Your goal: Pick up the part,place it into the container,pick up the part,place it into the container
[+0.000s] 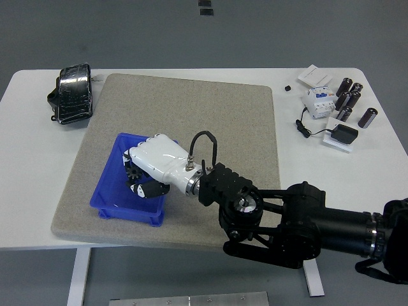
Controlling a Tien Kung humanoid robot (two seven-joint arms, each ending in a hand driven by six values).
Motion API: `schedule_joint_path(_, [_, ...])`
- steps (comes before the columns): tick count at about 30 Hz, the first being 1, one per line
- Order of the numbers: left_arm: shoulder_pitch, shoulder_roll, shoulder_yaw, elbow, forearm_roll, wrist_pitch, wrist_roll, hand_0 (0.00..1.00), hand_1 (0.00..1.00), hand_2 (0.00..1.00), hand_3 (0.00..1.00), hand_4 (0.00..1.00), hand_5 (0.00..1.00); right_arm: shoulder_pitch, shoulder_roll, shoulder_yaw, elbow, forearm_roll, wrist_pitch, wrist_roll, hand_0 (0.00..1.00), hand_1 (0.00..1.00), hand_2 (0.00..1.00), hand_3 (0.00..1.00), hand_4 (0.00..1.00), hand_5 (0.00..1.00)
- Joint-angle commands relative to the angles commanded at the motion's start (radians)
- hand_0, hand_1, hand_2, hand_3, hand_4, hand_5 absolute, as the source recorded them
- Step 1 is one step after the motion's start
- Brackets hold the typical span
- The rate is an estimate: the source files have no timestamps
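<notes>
The right hand (pixel 148 167) hangs over the blue container (pixel 111 185), its fingers clamped on the black gear (pixel 133 174). The container sits on a grey mat (pixel 191 115) on the white desk (pixel 25 146).

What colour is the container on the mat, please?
Blue, clearest in the head view: the container sits on a grey mat.

1. Single head view, mounted high on the robot's side, facing forward and down.
2. Wide framing: whole white table (pixel 19 210), near edge at 6 o'clock, grey floor at 12.
3. No second view, nothing shared.
</notes>
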Motion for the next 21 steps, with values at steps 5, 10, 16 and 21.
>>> schedule_joint_path(5, [-0.003,-0.001,0.003,0.0,-0.003,0.0,-0.002,0.683,0.665,0.644,0.6,0.724,0.324,0.001,0.012,-0.016,-0.013,-0.003,0.002,-0.007,0.491,0.718,0.75,0.676,0.618,0.38])
schedule_joint_path(10, [-0.002,0.0,0.002,-0.001,0.0,-0.001,0.0,0.683,0.665,0.644,0.599,0.724,0.325,-0.002,0.017,-0.007,-0.028,-0.002,-0.012,-0.003,0.805,0.917,0.924,0.848,0.732,0.425])
schedule_joint_path(16, [-0.004,0.0,0.004,0.0,-0.002,-0.001,-0.001,0.683,0.665,0.643,0.598,0.723,0.323,-0.007,0.015,0.003,-0.035,0.01,-0.017,0.004,0.868,0.951,0.951,0.878,0.767,0.431])
schedule_joint_path(21, [-0.003,0.0,0.004,0.0,-0.001,-0.002,-0.001,0.683,0.665,0.642,0.595,0.721,0.32,-0.02,-0.007,0.047,-0.021,0.044,-0.043,0.019,0.866,0.94,0.932,0.863,0.791,0.451])
